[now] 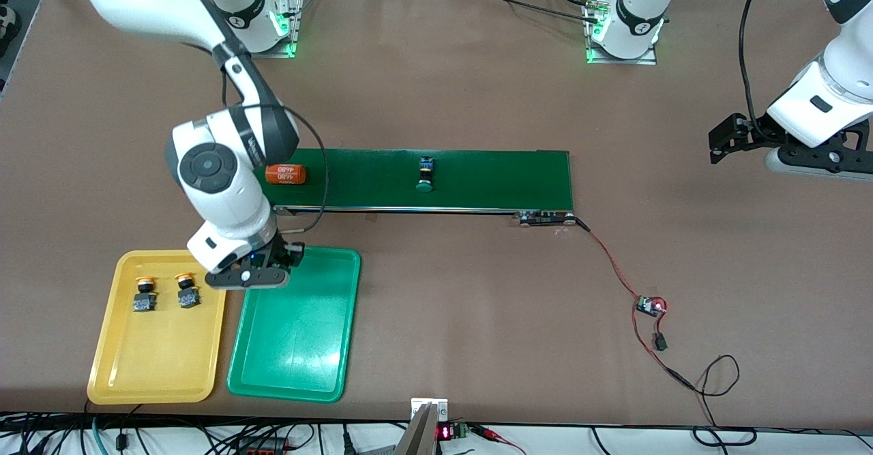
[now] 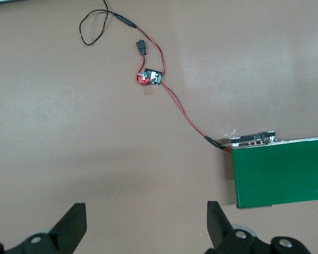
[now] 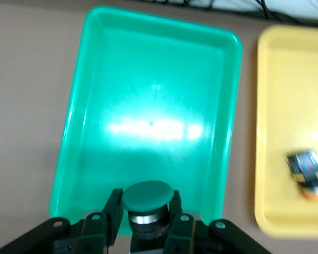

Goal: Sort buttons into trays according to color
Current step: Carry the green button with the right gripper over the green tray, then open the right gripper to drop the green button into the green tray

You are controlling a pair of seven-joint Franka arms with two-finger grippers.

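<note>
My right gripper (image 1: pixel 281 258) hangs over the green tray (image 1: pixel 300 353) at its edge toward the conveyor. It is shut on a green-capped button (image 3: pixel 147 197), cap up, over the tray's rim (image 3: pixel 148 79). The yellow tray (image 1: pixel 157 366) beside it holds two yellow-capped buttons (image 1: pixel 144 293) (image 1: pixel 186 290); one of them (image 3: pixel 306 174) also shows in the right wrist view. Another green-capped button (image 1: pixel 425 173) lies on the dark-green conveyor belt (image 1: pixel 477 179). My left gripper (image 1: pixel 721 142) is open and empty, waiting over bare table at the left arm's end; its fingers (image 2: pixel 74 219) stand wide apart.
An orange cylinder with white digits (image 1: pixel 285 174) lies on the belt beside my right arm. A red-and-black wire runs from the belt's end (image 2: pixel 254 138) to a small circuit board (image 1: pixel 650 305), which also shows in the left wrist view (image 2: pixel 151 78).
</note>
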